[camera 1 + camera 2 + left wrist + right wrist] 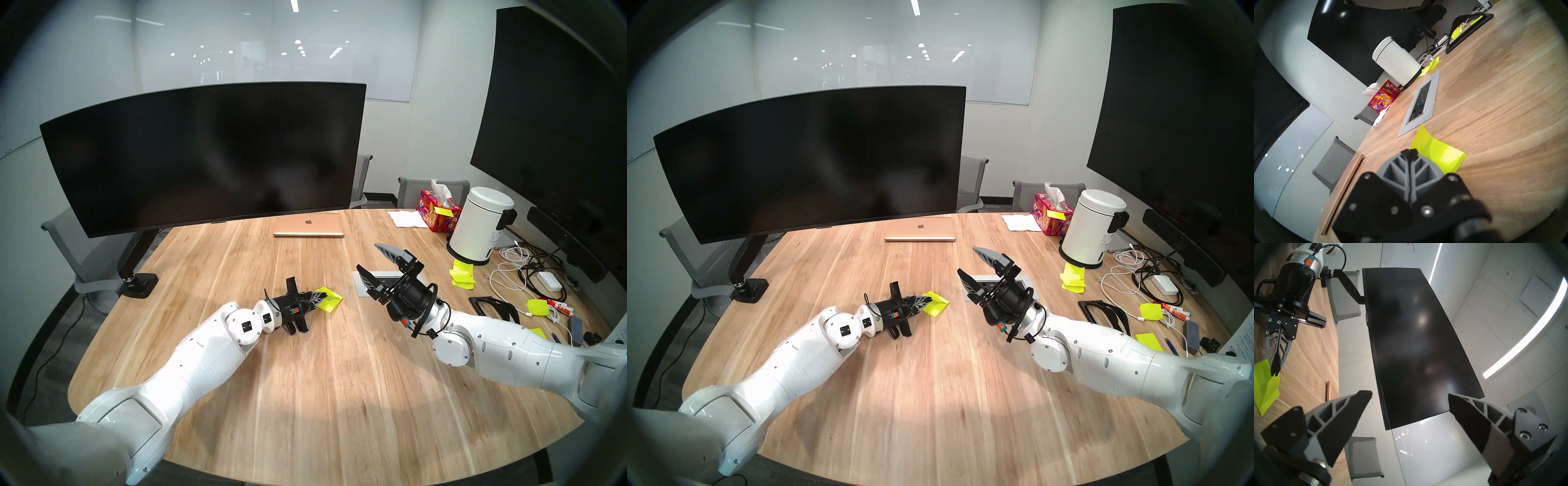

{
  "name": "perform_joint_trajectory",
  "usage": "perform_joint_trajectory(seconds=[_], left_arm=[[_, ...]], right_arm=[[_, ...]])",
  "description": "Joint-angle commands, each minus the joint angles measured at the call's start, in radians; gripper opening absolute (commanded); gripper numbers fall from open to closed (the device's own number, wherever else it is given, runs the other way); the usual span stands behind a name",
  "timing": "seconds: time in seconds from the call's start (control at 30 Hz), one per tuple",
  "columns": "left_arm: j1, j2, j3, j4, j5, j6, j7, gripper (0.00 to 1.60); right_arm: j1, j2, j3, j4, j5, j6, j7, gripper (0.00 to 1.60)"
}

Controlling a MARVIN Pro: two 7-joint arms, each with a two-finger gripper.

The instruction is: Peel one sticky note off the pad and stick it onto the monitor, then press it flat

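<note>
A neon yellow-green sticky note is held above the wooden table (pixel 305 390) at mid-table. My left gripper (pixel 321 296) is shut on a corner of the sticky note (pixel 1421 138), which is creased and loose, attached to no pad. The right wrist view shows the left gripper (pixel 1274 369) pinching the note (pixel 1261 372). My right gripper (pixel 366 257) is open and empty, raised to the right of the note and facing the monitor (pixel 1415 344). The wide curved black monitor (pixel 203 159) stands at the back left on its arm mount.
A gold laptop (pixel 308 225) lies shut behind the note. A grey outlet panel (pixel 1421 105) is set in the table under my right gripper. At the right stand a white bin (pixel 480 227), a tissue box (pixel 437 210), a heap of notes (pixel 462 276) and cables (pixel 522 268).
</note>
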Motion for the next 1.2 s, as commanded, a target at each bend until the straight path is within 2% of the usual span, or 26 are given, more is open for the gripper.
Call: perform_joint_trajectory(seconds=[0.0,0.23,0.27,0.3,0.33,0.37,0.77,0.97,1.17], left_arm=[[0.03,0.024,-0.009,0.001,-0.016,-0.013,0.002,0.0],[0.016,0.031,-0.011,0.041,-0.03,-0.05,0.007,0.0],[0.014,0.031,-0.011,0.046,-0.033,-0.057,0.007,0.0],[0.013,0.031,-0.012,0.052,-0.035,-0.063,0.008,0.0],[0.01,0.03,-0.013,0.059,-0.038,-0.069,0.01,0.0],[0.007,0.029,-0.012,0.069,-0.04,-0.076,0.011,0.0],[-0.005,0.022,-0.013,0.125,-0.053,-0.119,0.031,0.0],[-0.01,0.02,-0.014,0.138,-0.061,-0.131,0.035,0.0],[-0.014,0.02,-0.011,0.14,-0.064,-0.137,0.034,0.0]], right_arm=[[0.025,-0.01,0.003,-0.052,-0.024,0.03,0.031,1.6],[0.024,-0.034,0.003,-0.061,-0.037,0.058,0.083,1.6],[0.023,-0.038,0.005,-0.062,-0.034,0.064,0.089,1.5],[0.022,-0.042,0.006,-0.062,-0.035,0.068,0.093,0.64],[0.021,-0.045,0.006,-0.064,-0.038,0.076,0.097,0.49],[0.019,-0.048,0.008,-0.065,-0.038,0.08,0.101,0.03],[0.023,-0.056,0.006,-0.082,-0.045,0.09,0.151,0.0],[0.029,-0.054,0.012,-0.087,-0.009,0.079,0.212,0.0],[0.052,-0.047,0.002,-0.087,-0.028,0.041,0.281,0.0]])
